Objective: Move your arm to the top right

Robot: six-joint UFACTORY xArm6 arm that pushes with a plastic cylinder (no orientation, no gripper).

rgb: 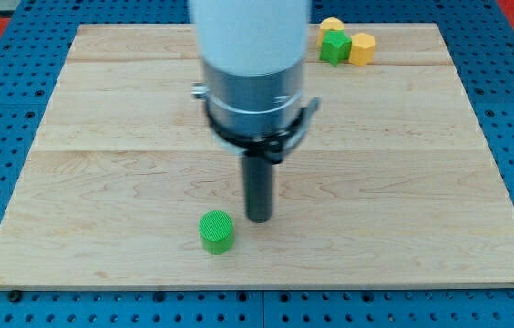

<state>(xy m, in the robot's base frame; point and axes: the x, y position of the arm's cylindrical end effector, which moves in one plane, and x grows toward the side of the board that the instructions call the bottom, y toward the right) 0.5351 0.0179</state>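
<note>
my tip [259, 219] is a dark straight rod's end beside the green cylinder [217, 231].

White and silver arm with a dark rod

White cylindrical upper housing, brushed silver collar ringed by a black clamp band with small side tabs, then a straight dark grey rod ending in my tip [259, 220].
</note>
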